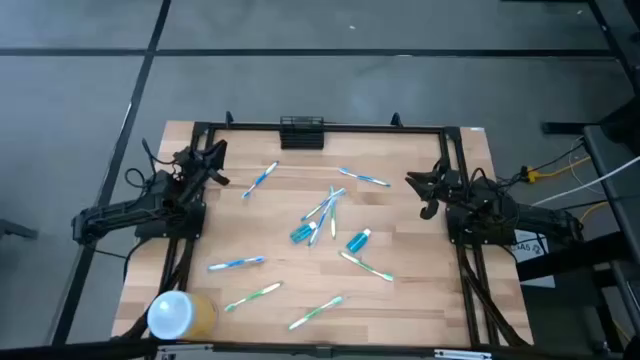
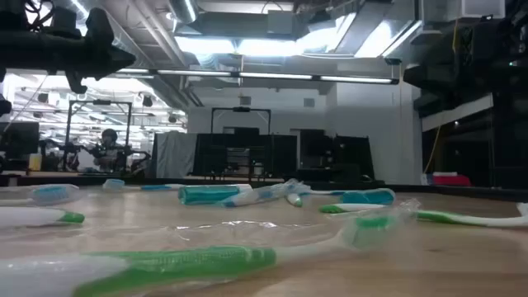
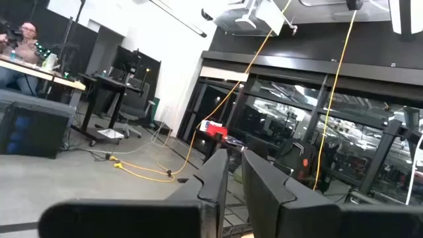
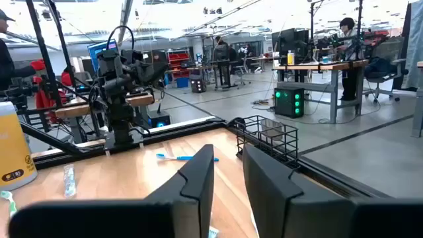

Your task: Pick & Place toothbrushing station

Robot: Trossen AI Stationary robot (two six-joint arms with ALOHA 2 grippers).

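Step in hand: start of the pick; you have nothing gripped yet, and both arms sit raised at the tabletop (image 1: 400, 300) sides.
Toothbrushing station (image 1: 302, 131): black slotted rack, upright at the middle of the far edge of the tabletop, apart from the scattered toothbrushes (image 1: 325, 210). It shows as a wire-walled rack in the right wrist view (image 4: 268, 137).
Left pincer (image 1: 214, 158): held above the left rail, near the far left corner, pointing out past the table. Fingers (image 3: 215, 178) stand close together with a thin slit between them; nothing in them.
Right pincer (image 1: 424, 190): above the right rail, aimed across the tabletop. Fingers (image 4: 198, 178) parted by a narrow gap; nothing held.
Other items: white-and-yellow cylinder (image 1: 178, 314) at the near left corner, well apart from the rack.
Next move, my judgement: you need one pincer opened wider, brought to the far edge, and lowered over a rack wall. The rack lies about midway between the arms, so either could reach it.
Caution: keep clear of the black frame rail running just beside the rack.
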